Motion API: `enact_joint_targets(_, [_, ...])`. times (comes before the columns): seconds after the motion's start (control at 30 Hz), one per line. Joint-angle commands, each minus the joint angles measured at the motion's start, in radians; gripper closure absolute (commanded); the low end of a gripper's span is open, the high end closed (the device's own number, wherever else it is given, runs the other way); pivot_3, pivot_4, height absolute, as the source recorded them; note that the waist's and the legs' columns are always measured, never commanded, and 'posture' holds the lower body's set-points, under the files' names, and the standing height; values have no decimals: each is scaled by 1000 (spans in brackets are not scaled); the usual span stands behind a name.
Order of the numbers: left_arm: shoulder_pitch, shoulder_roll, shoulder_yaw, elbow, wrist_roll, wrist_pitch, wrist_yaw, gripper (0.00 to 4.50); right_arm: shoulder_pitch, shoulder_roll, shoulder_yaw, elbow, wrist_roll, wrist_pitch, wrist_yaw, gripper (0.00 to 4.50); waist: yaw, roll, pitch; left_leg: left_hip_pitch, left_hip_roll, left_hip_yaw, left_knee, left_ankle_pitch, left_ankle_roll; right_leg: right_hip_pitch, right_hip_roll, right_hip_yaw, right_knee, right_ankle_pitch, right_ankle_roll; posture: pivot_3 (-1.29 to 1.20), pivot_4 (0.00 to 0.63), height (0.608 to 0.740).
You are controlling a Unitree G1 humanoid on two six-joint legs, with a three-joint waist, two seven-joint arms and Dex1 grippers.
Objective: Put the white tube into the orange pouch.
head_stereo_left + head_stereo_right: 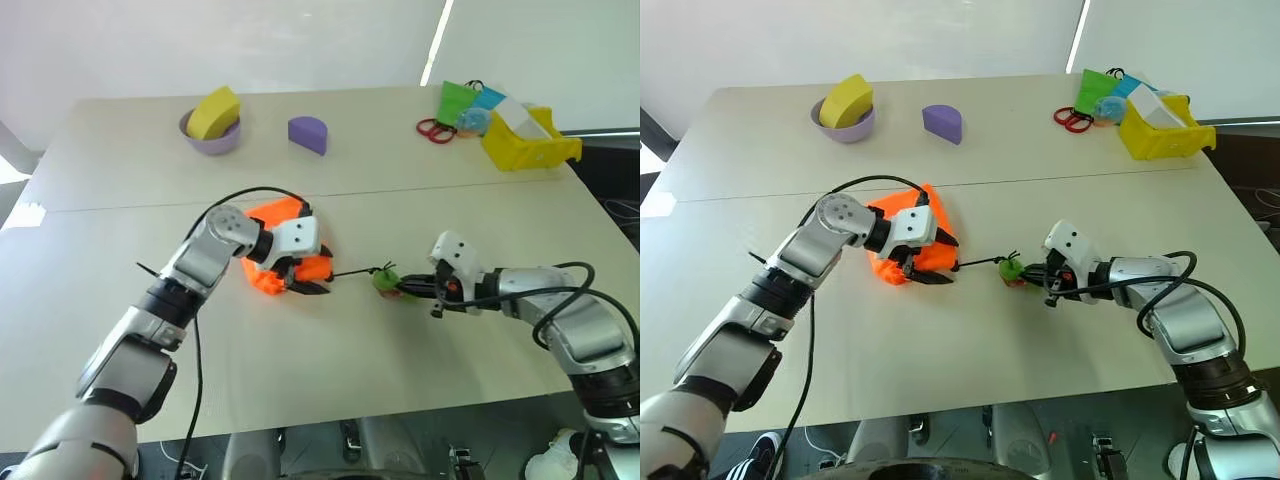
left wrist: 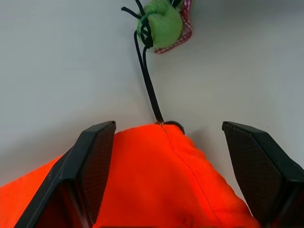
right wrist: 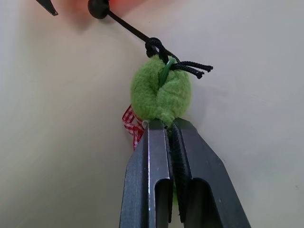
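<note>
Orange fabric bunches on the pale bench (image 1: 120,330) where the orange pouch (image 1: 272,215) lies near the middle, the left gripper (image 1: 305,280) poised over its near corner with its black fingers (image 2: 95,161) spread wide on either side of the cloth, grasping nothing. From that corner a thin black cord (image 1: 352,271) runs across to a fuzzy green ball (image 3: 160,95) with a scrap of red-checked ribbon (image 3: 131,122) beside it; the right gripper (image 3: 168,128) is clenched on the ball's near edge. At the far side of the bench stand a lilac bowl (image 1: 212,140) holding a yellow wedge (image 1: 214,110), a purple half-round block (image 1: 309,133), red-handled scissors (image 1: 435,130) and a yellow bin (image 1: 525,148) with a white carton (image 1: 522,118) in it
</note>
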Motion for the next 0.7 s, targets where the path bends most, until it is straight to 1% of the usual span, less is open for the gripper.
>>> enact_joint_targets(0.03, [-61,-26,-2,74,28,-50,-14,672,-3,16,6,-17,-11,-10,-14,4500,0,0,0,0,0,0,0,0,0,0,0,0,0,0,0,0,150,734])
enact_joint_targets(0.13, [-83,-50,6,105,28,-57,-22,672,-2,24,9,-19,-18,-12,-23,4500,0,0,0,0,0,0,1,0,0,0,0,0,0,1,0,0,150,734])
enact_joint_targets(0.37, [-53,-29,-2,78,50,-48,-54,672,11,30,7,-34,-23,-7,-27,4500,-3,0,0,0,0,0,0,0,1,0,1,0,0,2,1,0,150,734])
enact_joint_targets(0.47, [-47,-37,-10,78,58,-51,-56,672,16,29,4,-43,-21,-5,-30,4500,-1,0,0,0,0,0,0,0,1,0,0,0,0,1,0,0,150,734])
enact_joint_targets(0.53, [-45,-47,-11,76,55,-43,-58,1199,14,31,3,-40,-23,-6,-31,4500,-1,0,0,0,0,0,1,0,1,0,0,0,0,1,0,0,150,734])
enact_joint_targets(0.57, [-44,-50,-10,74,54,-40,-59,1647,14,32,3,-38,-24,-7,-31,4500,-1,0,0,0,0,0,1,0,1,0,0,0,0,1,0,0,150,734])
enact_joint_targets(0.6, [-40,-50,-11,67,54,-35,-64,1967,15,32,3,-40,-25,-7,-31,4500,-1,0,0,0,0,0,1,0,1,0,0,1,0,1,0,0,150,734])
enact_joint_targets(0.63, [-36,-49,-13,60,55,-30,-69,2506,16,32,3,-41,-25,-7,-32,4500,-1,0,0,0,0,0,1,0,1,0,0,1,0,1,0,0,150,734])
enact_joint_targets(0.67, [-33,-48,-14,55,55,-25,-73,2947,16,32,3,-42,-25,-7,-32,4500,-1,0,0,0,0,0,1,0,1,0,0,0,0,1,0,0,150,734])
enact_joint_targets(0.7, [-30,-49,-13,52,65,-30,-57,3515,18,31,4,-44,-25,-7,-31,4500,-1,0,0,0,0,0,1,0,1,0,0,1,0,1,0,0,150,734])
